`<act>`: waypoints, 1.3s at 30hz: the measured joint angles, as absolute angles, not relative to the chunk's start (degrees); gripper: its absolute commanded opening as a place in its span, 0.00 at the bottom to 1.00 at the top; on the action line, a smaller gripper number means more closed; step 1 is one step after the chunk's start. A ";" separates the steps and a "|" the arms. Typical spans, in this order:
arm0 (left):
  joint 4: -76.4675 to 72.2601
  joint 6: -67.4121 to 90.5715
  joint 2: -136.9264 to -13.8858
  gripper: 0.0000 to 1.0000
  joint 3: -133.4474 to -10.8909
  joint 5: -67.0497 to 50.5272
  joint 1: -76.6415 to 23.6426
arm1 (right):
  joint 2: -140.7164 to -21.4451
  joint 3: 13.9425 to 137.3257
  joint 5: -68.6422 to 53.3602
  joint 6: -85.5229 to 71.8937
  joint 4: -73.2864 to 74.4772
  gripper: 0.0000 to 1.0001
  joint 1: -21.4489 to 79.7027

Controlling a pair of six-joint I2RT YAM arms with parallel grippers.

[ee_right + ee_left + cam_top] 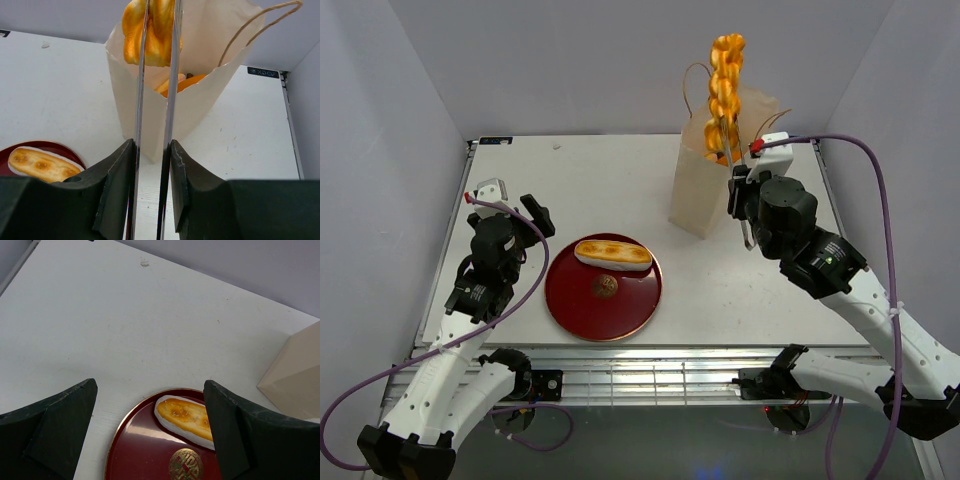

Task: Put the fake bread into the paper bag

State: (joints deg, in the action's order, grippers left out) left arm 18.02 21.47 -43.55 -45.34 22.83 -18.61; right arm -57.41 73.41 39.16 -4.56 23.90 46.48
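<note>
My right gripper (744, 195) is shut on the metal tongs (155, 100). The tongs pinch a glossy golden braided loaf (726, 82) and hold it upright above the open mouth of the tan paper bag (705, 185). In the right wrist view the loaf (150, 30) hangs over the bag (195, 100), with an orange pastry (182, 82) inside. A pale long roll (612, 253) lies on the dark red plate (603, 290) beside the plate's round gold emblem (605, 287). My left gripper (510, 200) is open and empty, left of the plate; the roll (185, 417) shows between its fingers.
The bag stands at the back right of the white table, its loop handles (255, 25) sticking up. The plate (145, 450) lies at the front middle. Grey walls close in the table on three sides.
</note>
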 measured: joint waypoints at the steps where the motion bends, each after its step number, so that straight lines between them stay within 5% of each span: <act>1: 18.02 21.47 -43.55 0.98 -45.34 22.83 -18.61 | -57.63 73.41 39.20 -4.60 23.88 0.29 45.74; 9: 18.02 21.47 -43.55 0.98 -45.34 22.46 -18.61 | -59.94 73.32 35.44 -5.89 23.79 0.32 39.03; 19: 18.02 21.45 -43.57 0.98 -45.34 21.98 -18.61 | -62.15 72.31 27.51 -7.29 22.92 0.61 33.52; 39: 18.02 21.47 -43.83 0.98 -45.34 21.54 -18.61 | -57.69 73.10 20.25 -7.20 22.04 0.57 33.01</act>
